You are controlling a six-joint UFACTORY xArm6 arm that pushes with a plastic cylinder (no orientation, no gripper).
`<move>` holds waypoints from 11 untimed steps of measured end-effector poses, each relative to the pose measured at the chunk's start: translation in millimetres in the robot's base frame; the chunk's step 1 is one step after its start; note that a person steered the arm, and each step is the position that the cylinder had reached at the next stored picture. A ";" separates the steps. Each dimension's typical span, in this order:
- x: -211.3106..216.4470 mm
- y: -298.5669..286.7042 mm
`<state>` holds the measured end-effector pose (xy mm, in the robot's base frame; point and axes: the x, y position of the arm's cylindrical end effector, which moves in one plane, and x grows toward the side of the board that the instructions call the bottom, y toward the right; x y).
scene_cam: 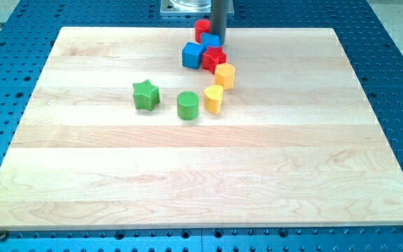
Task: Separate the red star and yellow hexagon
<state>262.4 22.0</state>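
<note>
Separation has not happened yet, judging by how the blocks lie. On the far side of the counter (61, 175), a little right of centre, the red star (215, 59) sits touching the yellow hexagon (224, 75), which lies just nearer and to its right. My tip (218, 45) comes down at the far edge of the star, behind and to the right of a blue block (210, 40), with a red block (201, 29) to the left; whether it touches the star I cannot tell. The tool is a bare rod, so there is nothing to spread or pinch. A blue cube (192, 54) crowds the star's left. Nearer lie a second yellow block (214, 99), a green cylinder (187, 105) and a green star (145, 94). What remains, I judge, is the whole push: driving one block clear of the other.
</note>
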 end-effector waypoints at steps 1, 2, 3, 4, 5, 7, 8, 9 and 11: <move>17.1 2.8; 50.8 49.9; 92.3 76.7; 98.1 29.4; 96.7 -10.5; 121.8 -43.9; 102.5 -61.1; 81.2 -49.1; 108.1 -47.7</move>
